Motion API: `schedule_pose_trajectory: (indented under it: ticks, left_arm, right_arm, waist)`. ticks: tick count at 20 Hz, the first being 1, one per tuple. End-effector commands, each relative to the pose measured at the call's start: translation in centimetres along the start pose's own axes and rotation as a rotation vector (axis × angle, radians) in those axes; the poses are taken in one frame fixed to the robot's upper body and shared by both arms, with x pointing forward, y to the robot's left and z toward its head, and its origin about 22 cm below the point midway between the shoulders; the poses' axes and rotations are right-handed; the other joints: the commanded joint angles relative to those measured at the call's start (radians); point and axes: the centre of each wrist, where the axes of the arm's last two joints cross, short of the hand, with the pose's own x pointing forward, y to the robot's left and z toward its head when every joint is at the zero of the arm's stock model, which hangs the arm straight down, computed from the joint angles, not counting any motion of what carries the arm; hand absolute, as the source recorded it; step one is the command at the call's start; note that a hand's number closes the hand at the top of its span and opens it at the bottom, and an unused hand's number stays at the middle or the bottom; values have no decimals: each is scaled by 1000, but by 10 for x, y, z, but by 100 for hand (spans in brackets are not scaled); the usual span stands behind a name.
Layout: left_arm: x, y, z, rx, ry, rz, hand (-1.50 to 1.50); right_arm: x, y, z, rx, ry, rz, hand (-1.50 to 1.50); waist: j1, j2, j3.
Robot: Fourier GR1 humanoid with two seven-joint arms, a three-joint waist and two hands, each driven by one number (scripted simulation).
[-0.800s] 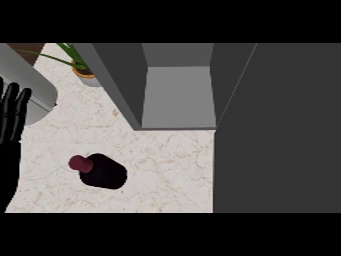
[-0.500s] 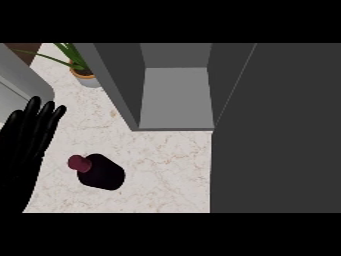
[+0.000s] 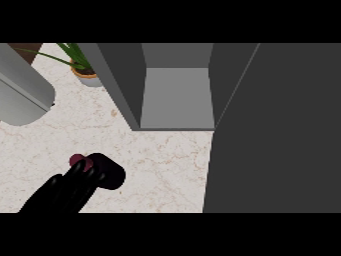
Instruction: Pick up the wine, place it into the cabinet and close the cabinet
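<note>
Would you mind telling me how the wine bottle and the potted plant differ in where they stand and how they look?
The wine bottle is dark with a maroon cap, while the potted plant has green leaves in a pale pot. The wine bottle stands near the counter's front with the left hand over it, whereas the potted plant stands untouched at the back, beside the cabinet. Both rest on the marble counter.

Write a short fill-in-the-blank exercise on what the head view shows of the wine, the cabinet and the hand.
1. The black hand lies over the dark wine bottle, which stands on the ____ counter.
2. The cabinet beyond the bottle has its door ____.
3. A potted ____ stands at the counter's far left corner, beside the cabinet.
4. The bottle's cap is ____ in colour.

Missing words: marble; open; plant; dark red
</note>
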Motion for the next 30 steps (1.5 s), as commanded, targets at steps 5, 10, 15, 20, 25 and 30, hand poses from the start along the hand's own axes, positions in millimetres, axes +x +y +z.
schedule_pose_trajectory:
  ticks: [5,10,15,20,25,30]
  left_arm:
    - [41,-29,3,-40,-1,31,-150]
    - [48,-52,5,-14,-9,51,-150]
    - [56,-53,10,-24,28,69,-150]
    - [61,-55,2,40,-9,53,-150]
    - [60,-50,8,94,26,50,-150]
    - [59,-44,14,126,88,77,-150]
  right_arm:
    - [24,5,17,14,23,-33,-150]
    - [35,12,-3,-6,11,-25,-150]
    - [49,5,4,10,12,-20,-150]
    - [55,10,9,5,25,-31,-150]
    - [48,15,0,10,4,-30,-150]
    - [53,20,-11,-8,14,-33,-150]
  waist:
    - [0,1,0]
    - [11,-1,0]
    - [9,-2,0]
    - [2,-4,1]
    - [10,-3,0]
    - [11,0,-1]
